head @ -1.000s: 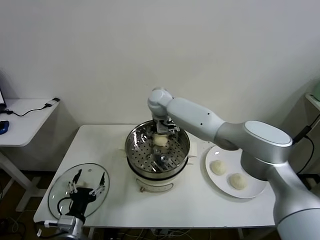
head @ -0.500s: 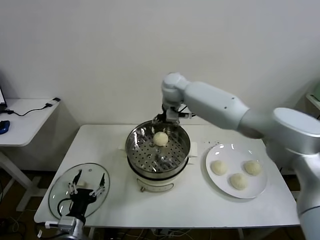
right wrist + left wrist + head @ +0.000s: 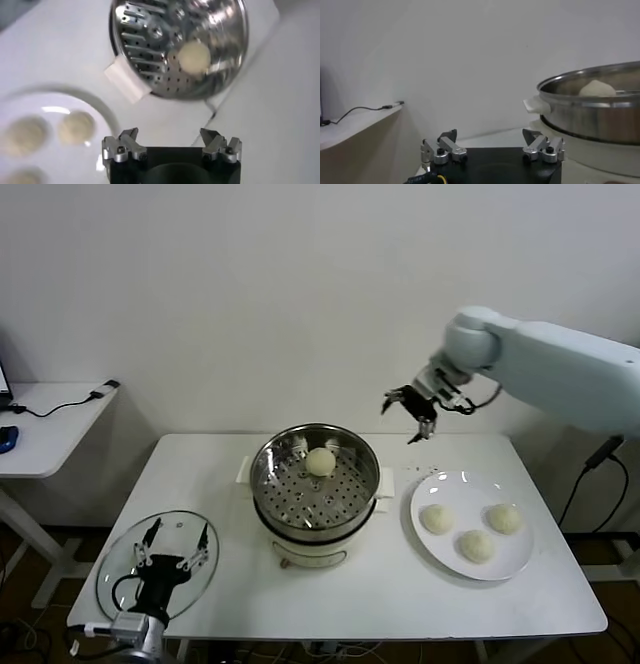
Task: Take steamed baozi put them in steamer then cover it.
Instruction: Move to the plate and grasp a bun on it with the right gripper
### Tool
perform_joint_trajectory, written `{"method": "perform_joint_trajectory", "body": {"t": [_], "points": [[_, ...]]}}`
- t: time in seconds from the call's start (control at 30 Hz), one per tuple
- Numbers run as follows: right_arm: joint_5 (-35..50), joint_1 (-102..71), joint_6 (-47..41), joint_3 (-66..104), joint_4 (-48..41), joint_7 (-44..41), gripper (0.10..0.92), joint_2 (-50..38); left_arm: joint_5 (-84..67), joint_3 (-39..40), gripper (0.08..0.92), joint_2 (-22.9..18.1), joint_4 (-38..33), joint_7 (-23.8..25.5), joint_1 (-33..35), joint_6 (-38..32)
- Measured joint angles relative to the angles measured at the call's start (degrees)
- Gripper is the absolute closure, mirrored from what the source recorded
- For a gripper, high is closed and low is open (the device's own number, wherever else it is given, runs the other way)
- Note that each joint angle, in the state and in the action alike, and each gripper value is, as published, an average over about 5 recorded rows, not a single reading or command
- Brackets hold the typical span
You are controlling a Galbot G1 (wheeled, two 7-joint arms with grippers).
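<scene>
Steel steamer (image 3: pixel 315 484) holds one bun (image 3: pixel 320 461) at its 12 o'clock; three buns (image 3: pixel 477 531) wait on the plate (image 3: pixel 440 562). Right gripper (image 3: pixel 412 412) hangs wide open, empty, at the steamer's 2 o'clock. Left gripper (image 3: pixel 174 545), open and empty, hovers over the lid (image 3: pixel 120 559).

Our right gripper (image 3: pixel 413 413) hangs high at far right, jaws wide apart, empty. Our left gripper (image 3: pixel 177 546) sits low at near left, likewise spread.
</scene>
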Motion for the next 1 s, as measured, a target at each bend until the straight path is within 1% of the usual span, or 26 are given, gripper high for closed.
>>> {"method": "perform_joint_trajectory", "body": {"t": [0.13, 0.33, 0.63, 1.0], "points": [[1.18, -4.45, -4.69, 1.42, 0.07, -0.34, 0.203, -2.69, -0.14, -0.26, 0.177, 0.00, -0.05, 0.01, 0.44, -0.24], [-0.92, -12.26, -7.88, 5.58, -2.55, -1.12, 0.203, -3.40, -0.41, -0.46, 0.177, -0.36, -0.27, -0.11, 0.88, -0.29], [-5.90, -22.74, -9.32, 12.08, -9.45, -1.32, 0.203, -0.27, -0.51, -0.64, 0.177, -0.93, 0.13, -0.24, 1.15, -0.33], [-8.95, -29.49, -9.50, 16.98, -16.04, -1.44, 0.203, 3.73, -0.46, -0.58, 0.177, -0.95, 0.89, -0.24, 1.25, -0.71]]}}
